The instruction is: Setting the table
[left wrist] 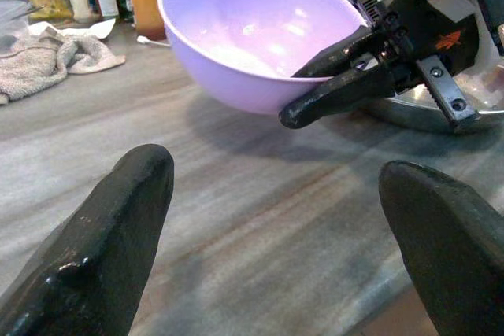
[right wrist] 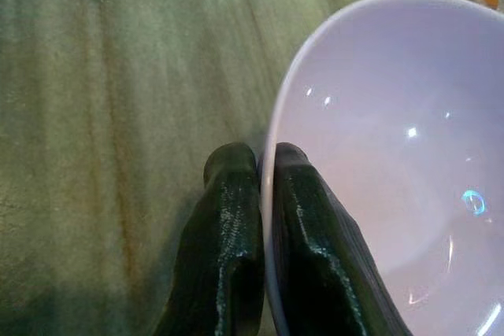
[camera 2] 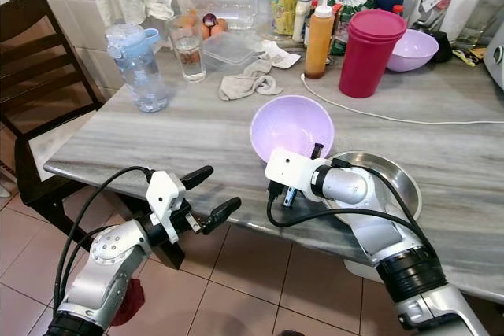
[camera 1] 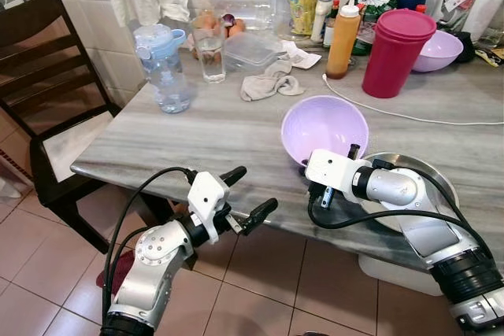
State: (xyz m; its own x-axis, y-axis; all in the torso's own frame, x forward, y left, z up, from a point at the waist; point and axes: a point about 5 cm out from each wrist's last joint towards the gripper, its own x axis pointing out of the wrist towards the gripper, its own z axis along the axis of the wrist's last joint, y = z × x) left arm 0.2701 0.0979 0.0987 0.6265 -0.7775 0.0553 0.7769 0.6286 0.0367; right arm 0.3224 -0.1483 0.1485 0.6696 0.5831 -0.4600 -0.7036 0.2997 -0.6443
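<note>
Head views: right gripper (camera 1: 309, 169) reaching in from the side, clamped on the near rim of the lilac bowl (camera 1: 324, 127), tilted on the grey table (camera 1: 197, 135) beside a steel plate (camera 2: 394, 175); left gripper (camera 1: 248, 194) level off the table edge before the bowl, fingers apart.

Left wrist view: spread fingertips (left wrist: 118, 226) facing bowl.

Right wrist view: rim pinched between fingers (right wrist: 228, 249); no legible writing.

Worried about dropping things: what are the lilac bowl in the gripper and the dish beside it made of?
The lilac bowl, pinched at its rim by the right gripper, looks like glossy plastic: thin wall, soft highlights. The dish looks like metal: silvery, mirror-like.
</note>
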